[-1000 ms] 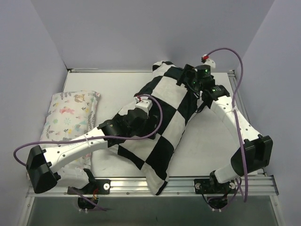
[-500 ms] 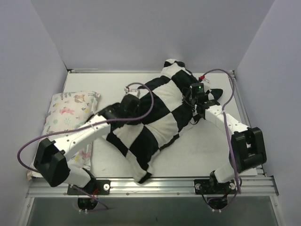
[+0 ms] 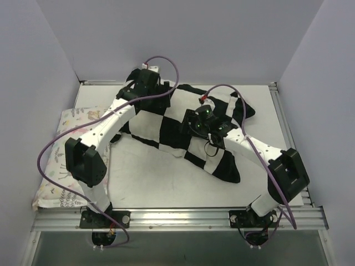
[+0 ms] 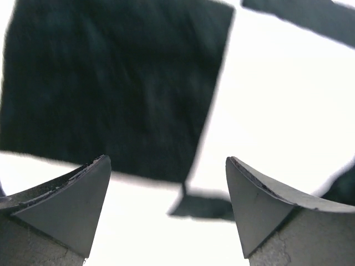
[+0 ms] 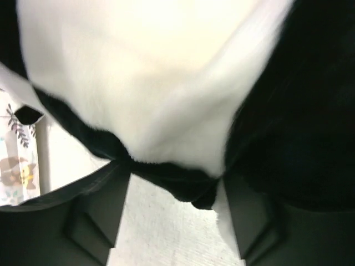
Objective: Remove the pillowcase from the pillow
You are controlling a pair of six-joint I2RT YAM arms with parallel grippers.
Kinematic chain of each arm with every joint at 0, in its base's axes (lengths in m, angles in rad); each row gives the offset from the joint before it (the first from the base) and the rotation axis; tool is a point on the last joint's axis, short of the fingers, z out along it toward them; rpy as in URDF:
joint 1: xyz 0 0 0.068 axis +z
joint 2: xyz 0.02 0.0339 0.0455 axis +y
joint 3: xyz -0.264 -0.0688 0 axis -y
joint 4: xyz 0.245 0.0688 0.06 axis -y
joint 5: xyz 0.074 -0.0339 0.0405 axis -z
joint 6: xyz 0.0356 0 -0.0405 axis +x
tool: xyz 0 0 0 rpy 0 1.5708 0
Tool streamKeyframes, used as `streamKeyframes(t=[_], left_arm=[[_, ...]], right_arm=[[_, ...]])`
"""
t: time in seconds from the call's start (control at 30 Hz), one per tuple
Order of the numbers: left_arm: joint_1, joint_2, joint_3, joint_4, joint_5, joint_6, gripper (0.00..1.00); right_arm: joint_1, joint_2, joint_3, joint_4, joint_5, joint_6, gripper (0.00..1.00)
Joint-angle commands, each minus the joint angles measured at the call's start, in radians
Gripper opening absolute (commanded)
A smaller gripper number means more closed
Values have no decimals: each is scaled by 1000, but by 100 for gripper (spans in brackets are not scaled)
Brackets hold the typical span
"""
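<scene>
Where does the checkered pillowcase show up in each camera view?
Top external: pillowcase lies diagonally across the table, centre.
Left wrist: pillowcase fills the view beyond the fingers.
Right wrist: pillowcase fills the upper frame.
Shared landmark: animal-print pillow, left edge in top and right wrist views only.

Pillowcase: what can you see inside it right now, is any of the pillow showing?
Only checkered fabric shows on the pillowcase. No white pillow is exposed in any view, so whatever is inside is hidden by the cloth. The animal-print pillow lies outside it, to its left.
</scene>
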Motion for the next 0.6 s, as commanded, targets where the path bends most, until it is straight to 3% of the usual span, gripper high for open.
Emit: streamKeyframes(t=[0.0,0.03,0.2,0.27,0.43,0.57], left_arm=[[-35,-165,-45,18,26,20,93],[-61,-187,-70,32,30,18,93],[-199,-291,-174,125,-15,-15,97],[-248,-298,-198,179,-13,-41,97],[-371,-214,-167,245,-47,-39,97],[-474,-65,-46,237,-125,4,97]], right_arm=[[-6,-82,26,-100,-75,-84,71],[-5,-111,25,-117,-72,-89,77],[-11,-336,23,-211,5,-94,85],[-25,-397,6,-277,126,-87,87],[-281,-558,-148,-315,51,-18,89],[-373,-601,-248,-308,13,0,88]])
